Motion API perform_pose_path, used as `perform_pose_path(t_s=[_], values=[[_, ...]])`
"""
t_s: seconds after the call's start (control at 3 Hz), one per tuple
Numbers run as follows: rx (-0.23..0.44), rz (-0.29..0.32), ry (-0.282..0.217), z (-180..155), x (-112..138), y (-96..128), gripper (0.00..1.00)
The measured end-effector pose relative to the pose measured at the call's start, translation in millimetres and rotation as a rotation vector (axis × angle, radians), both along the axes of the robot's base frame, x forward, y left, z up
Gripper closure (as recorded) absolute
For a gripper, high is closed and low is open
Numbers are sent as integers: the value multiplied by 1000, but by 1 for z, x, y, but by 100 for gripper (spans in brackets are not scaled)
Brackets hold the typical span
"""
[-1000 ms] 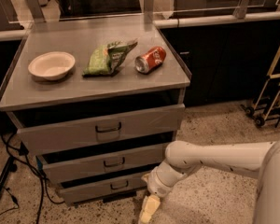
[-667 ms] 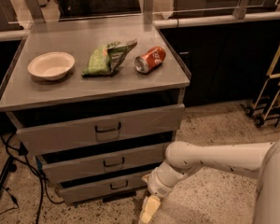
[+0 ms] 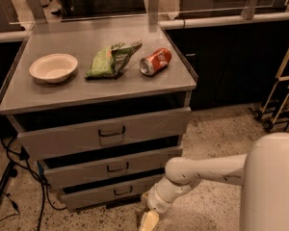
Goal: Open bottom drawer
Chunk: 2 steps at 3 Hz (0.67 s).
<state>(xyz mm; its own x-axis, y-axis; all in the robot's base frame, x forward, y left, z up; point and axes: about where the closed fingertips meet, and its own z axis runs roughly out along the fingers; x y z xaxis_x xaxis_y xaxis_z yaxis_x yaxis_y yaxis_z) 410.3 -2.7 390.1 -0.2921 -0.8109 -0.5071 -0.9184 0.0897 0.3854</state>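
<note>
A grey metal cabinet has three drawer fronts. The bottom drawer (image 3: 103, 193) is the shortest front, near the floor, with a small dark wire handle (image 3: 122, 191) at its centre. It stands slightly out, like the two above it. My white arm (image 3: 202, 170) comes in from the right and bends down toward the floor. My gripper (image 3: 149, 221) hangs low at the frame's bottom edge, right of and below the bottom drawer's handle, apart from it and partly cut off.
On the cabinet top (image 3: 53, 93) lie a white bowl (image 3: 53, 67), a green chip bag (image 3: 110, 59) and a red soda can (image 3: 155, 61). Black cables (image 3: 19, 177) trail on the speckled floor at left. A wheeled cart (image 3: 279, 95) stands at right.
</note>
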Motion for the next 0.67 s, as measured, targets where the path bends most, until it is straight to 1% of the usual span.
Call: perform_pose_path(t_s=[0.33, 0.67], values=[[-1, -47, 33, -63, 24, 13, 0], [0, -49, 35, -64, 24, 14, 0]])
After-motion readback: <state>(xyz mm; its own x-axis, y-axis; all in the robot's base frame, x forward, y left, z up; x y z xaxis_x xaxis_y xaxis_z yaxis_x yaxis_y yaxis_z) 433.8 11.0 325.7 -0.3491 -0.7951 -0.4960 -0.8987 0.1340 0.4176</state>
